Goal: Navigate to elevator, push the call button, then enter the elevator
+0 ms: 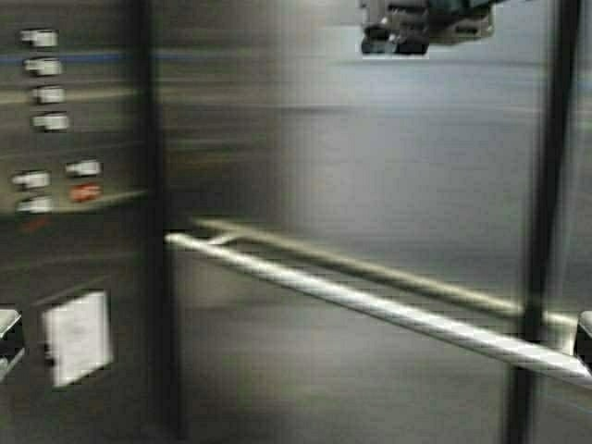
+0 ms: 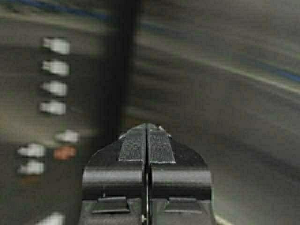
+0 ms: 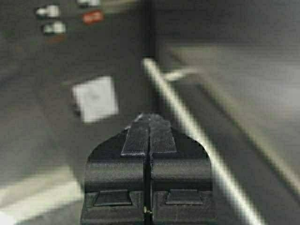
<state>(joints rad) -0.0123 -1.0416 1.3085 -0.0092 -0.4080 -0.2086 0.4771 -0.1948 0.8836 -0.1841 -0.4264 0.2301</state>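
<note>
I am inside the elevator (image 1: 398, 157), facing a cabin corner of brushed steel wall panels. A pale handrail (image 1: 370, 301) runs across the right-hand wall, and it also shows in the right wrist view as the handrail (image 3: 187, 122). The left wall carries a panel of pale buttons (image 1: 46, 92) with one red button (image 1: 85, 192). The call button is out of view. My left gripper (image 2: 146, 127) is shut and empty, pointing toward the cabin buttons (image 2: 56, 89). Shut and empty too, my right gripper (image 3: 149, 117) points at the corner below the panel.
A white notice (image 1: 79, 335) hangs on the left wall under the buttons, also seen as the white notice (image 3: 95, 98). The corner seam (image 1: 153, 222) is close ahead. A part of the robot (image 1: 421, 28) shows high in front of the steel wall.
</note>
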